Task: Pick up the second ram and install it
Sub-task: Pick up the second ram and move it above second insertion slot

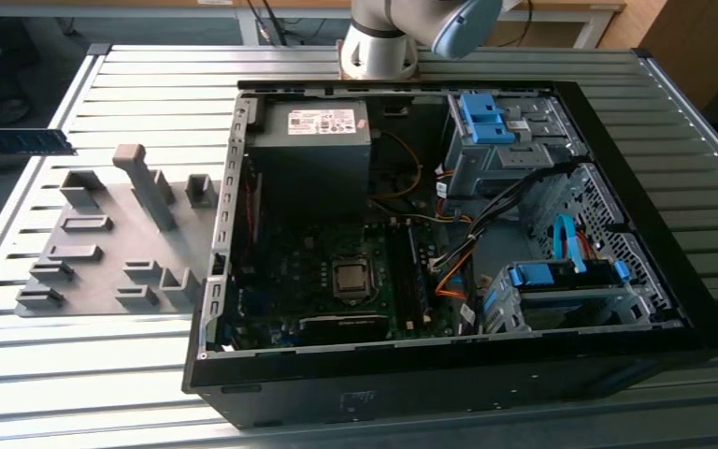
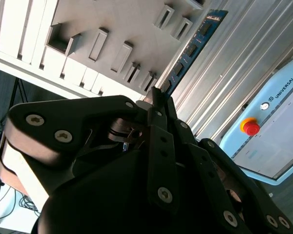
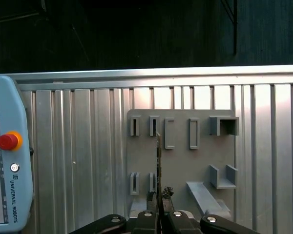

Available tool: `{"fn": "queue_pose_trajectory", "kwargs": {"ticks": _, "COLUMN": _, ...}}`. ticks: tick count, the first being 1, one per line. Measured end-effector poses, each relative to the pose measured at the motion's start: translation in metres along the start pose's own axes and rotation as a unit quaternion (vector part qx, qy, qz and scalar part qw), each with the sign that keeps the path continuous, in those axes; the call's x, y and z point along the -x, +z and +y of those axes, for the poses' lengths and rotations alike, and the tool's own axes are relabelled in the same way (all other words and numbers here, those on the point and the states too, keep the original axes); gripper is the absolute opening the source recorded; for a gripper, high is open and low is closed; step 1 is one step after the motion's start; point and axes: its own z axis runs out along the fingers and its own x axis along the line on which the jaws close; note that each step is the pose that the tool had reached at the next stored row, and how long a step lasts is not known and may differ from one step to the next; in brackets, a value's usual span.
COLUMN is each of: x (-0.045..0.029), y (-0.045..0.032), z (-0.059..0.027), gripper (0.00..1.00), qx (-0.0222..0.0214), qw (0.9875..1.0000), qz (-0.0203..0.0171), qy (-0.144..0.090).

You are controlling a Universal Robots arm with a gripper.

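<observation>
Pinching second ram (image 2: 193, 48) between fingers (image 2: 161, 124) of gripper (image 2: 154, 93), near grey holder plate (image 3: 178, 170), apart from open computer case (image 1: 396, 385) housing motherboard (image 1: 322, 271), power supply (image 1: 315, 140), blue drive clips (image 1: 484, 117).

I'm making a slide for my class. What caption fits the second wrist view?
The tool grips a blue-green memory stick, with the grey holder plate and ribbed metal table behind it.

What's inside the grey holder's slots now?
The slots of the holder look empty in the first wrist view. The ram, clamped in the gripper, crosses in front of the holder and covers a thin strip of it.
</observation>
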Motion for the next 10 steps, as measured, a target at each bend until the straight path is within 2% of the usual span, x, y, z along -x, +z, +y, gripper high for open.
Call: {"fn": "queue_pose_trajectory", "kwargs": {"ticks": 10, "x": 0.0001, "y": -0.0004, "z": -0.0015, "gripper": 0.14, "qx": 0.0000, "qw": 1.0000, "qz": 0.0000, "qy": 0.000}}
